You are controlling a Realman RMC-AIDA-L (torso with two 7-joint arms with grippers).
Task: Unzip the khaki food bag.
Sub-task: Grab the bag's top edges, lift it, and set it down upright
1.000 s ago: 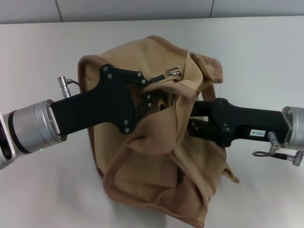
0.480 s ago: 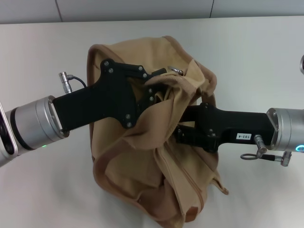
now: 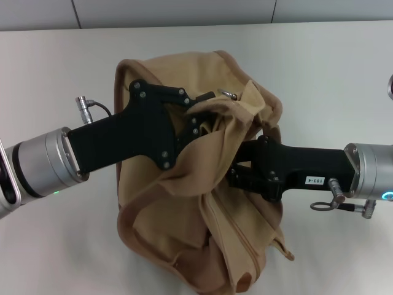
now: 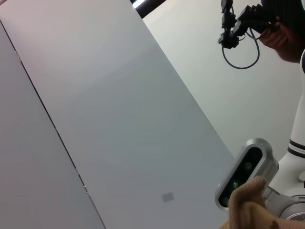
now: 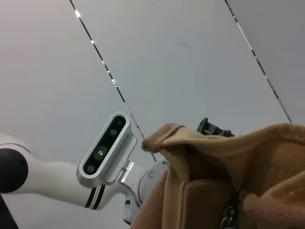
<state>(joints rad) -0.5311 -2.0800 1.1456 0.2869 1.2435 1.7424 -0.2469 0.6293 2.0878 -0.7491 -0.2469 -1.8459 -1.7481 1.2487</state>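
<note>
Left gripper (image 3: 198, 120) comes in from frame left and we see it pinching fabric by the zipper pull (image 3: 228, 94). Khaki food bag (image 3: 184, 203) centre frame on the white table (image 3: 49, 74). Right gripper (image 3: 236, 169) centre-right, buried in folds; can't tell its state.

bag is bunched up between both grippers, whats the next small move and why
Probably close the right gripper on the fabric while the left gripper keeps its hold. Its tips sit by the silver pull at the bag's top, and the fabric is crumpled.
</note>
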